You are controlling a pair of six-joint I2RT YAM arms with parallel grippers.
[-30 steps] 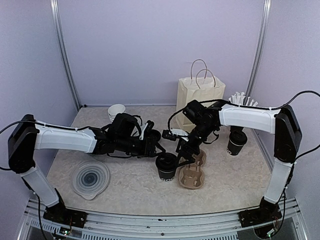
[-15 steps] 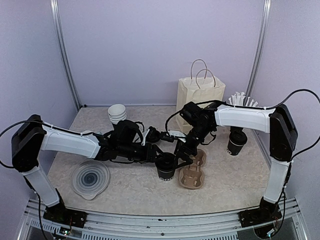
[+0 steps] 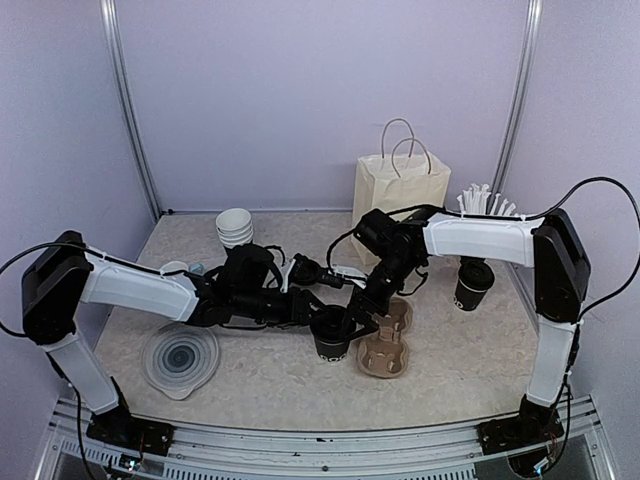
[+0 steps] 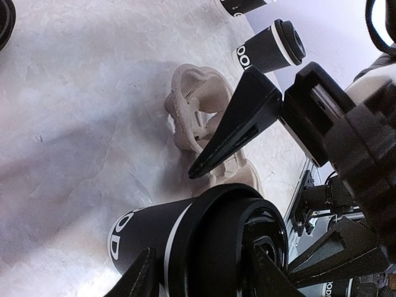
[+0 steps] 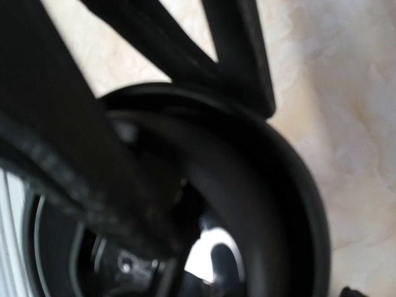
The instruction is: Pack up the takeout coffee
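A black takeout coffee cup (image 3: pixel 332 342) with a black lid (image 4: pixel 235 223) stands upright just left of the brown pulp carrier tray (image 3: pixel 388 352). My left gripper (image 3: pixel 318 312) is at the cup's left side. In the left wrist view its fingers stand partly apart, one across the cup wall (image 4: pixel 148 229) and one across the lid top. Contact does not show. My right gripper (image 3: pixel 358 318) hangs over the same cup, wide open, with one finger (image 4: pixel 235 117) above the tray (image 4: pixel 195 105). The right wrist view shows the blurred dark lid (image 5: pixel 291 204). A second lidded cup (image 3: pixel 472 285) stands at the right.
A cream paper bag (image 3: pixel 398 195) with handles stands at the back centre. A black cup of white straws (image 3: pixel 485 203) is behind the second cup. A stack of lidless white cups (image 3: pixel 233 226) sits back left. A clear round dish (image 3: pixel 180 358) lies front left.
My left gripper has moved slightly down and nearer to the cup while its jaws narrowed. My right gripper has shifted slightly left over the cup and stays open.
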